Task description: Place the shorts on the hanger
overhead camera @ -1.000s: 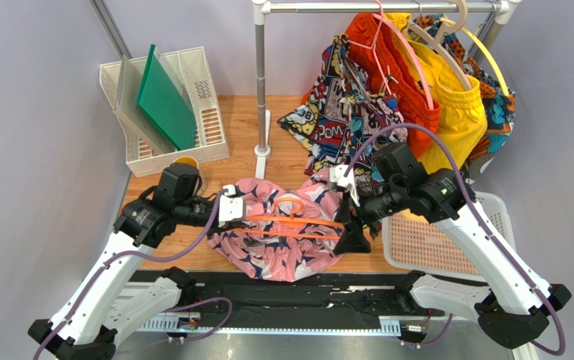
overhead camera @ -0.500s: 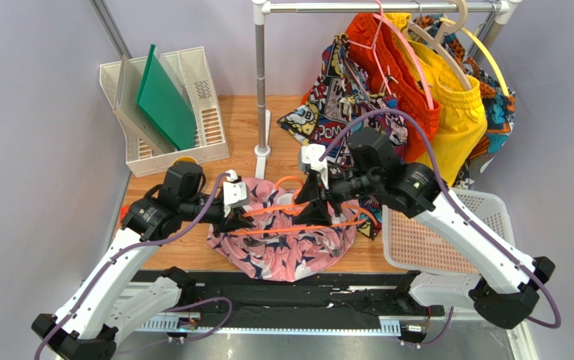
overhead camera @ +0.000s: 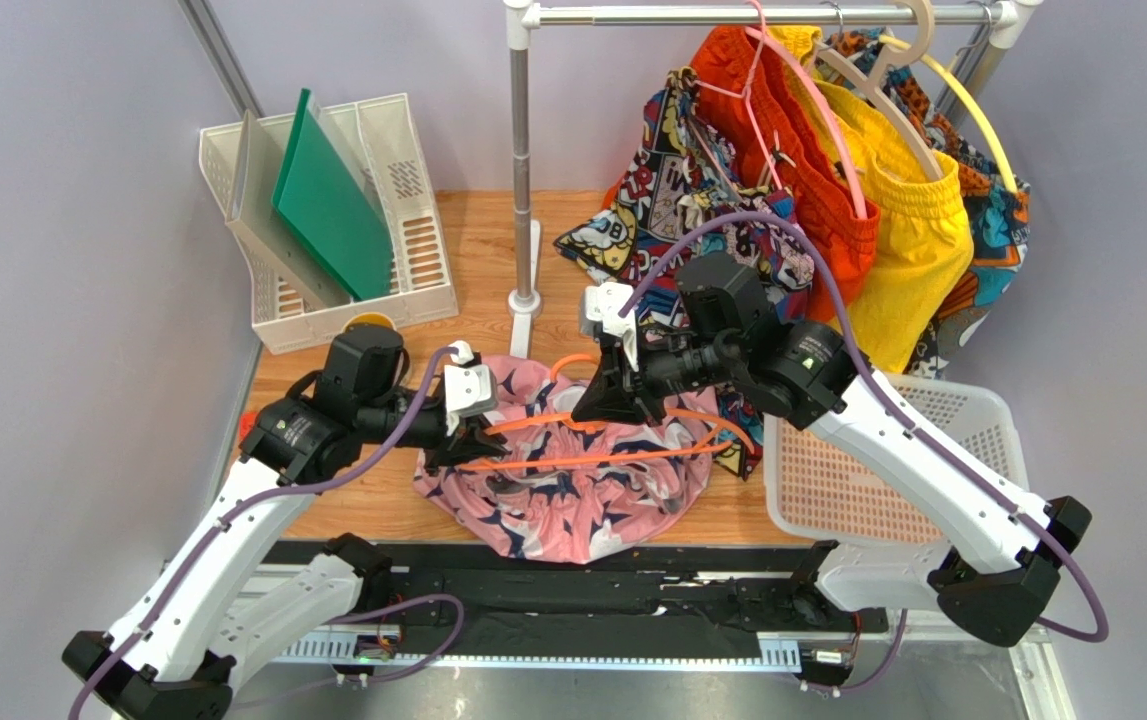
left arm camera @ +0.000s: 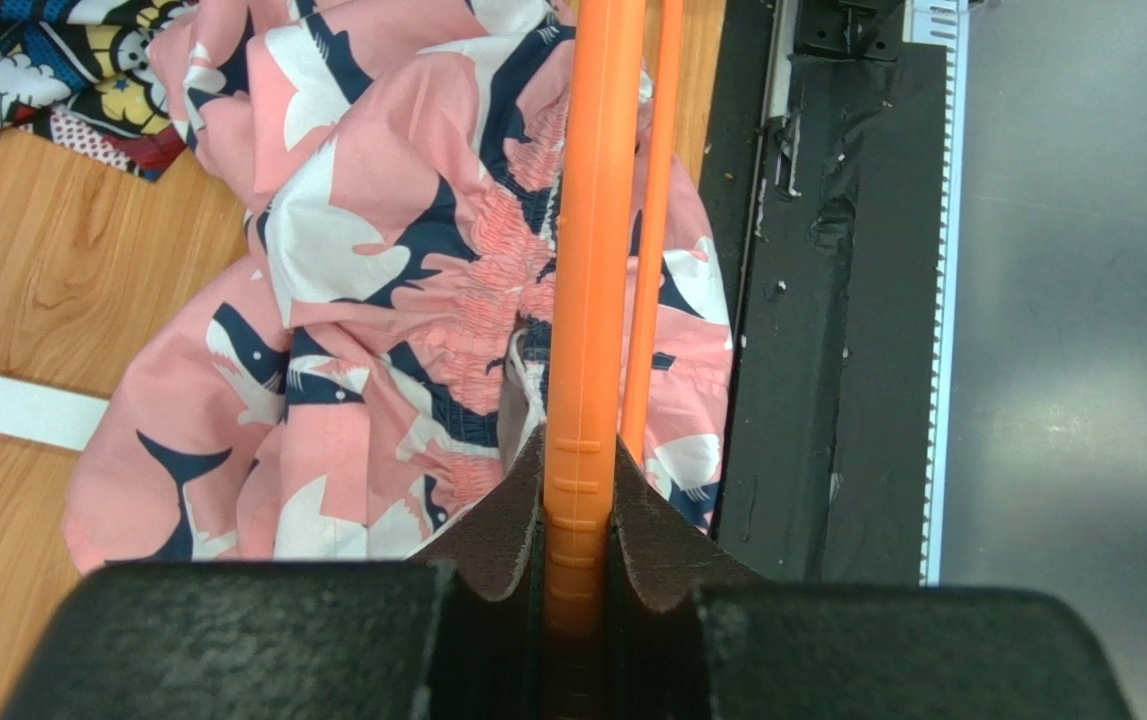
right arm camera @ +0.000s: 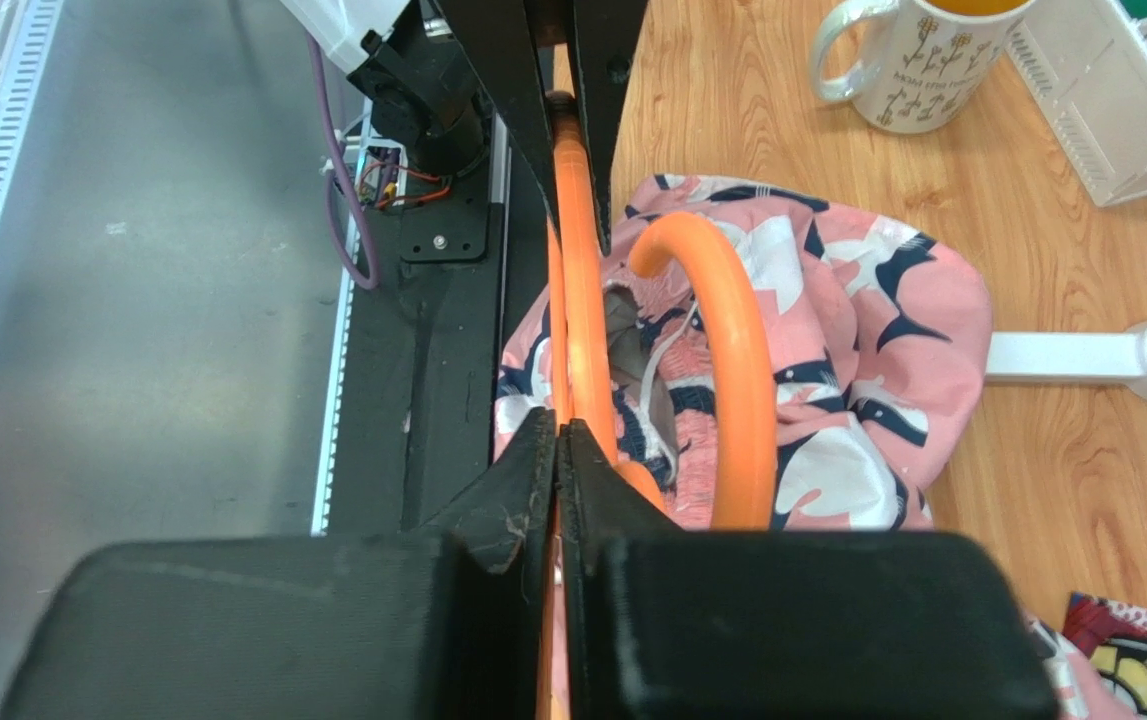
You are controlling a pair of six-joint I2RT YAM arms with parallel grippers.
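Clamped once: left gripper [left arm camera: 579, 503] pinching the hanger [left arm camera: 594, 225] by its bar, right gripper [right arm camera: 557, 450] shut empty just above it near the hook. Held low over the shorts [left arm camera: 369, 300], bunched on the table [left arm camera: 83, 255] beneath, not yet threaded. Likely to bow or pop free if pulled unevenly; may also snag loose fabric.

Wearing glossy white shells along the left arm [overhead camera: 219, 563] and right arm [overhead camera: 932, 488], bulging into black housings at the joints. Trailing a purple cable [overhead camera: 745, 215] beside each. Carrying a small white block [overhead camera: 467, 387] near each wrist. Ending in a left gripper [left arm camera: 579, 477] and right gripper [right arm camera: 557, 435] of matte black wedges, scuffed grey inside.
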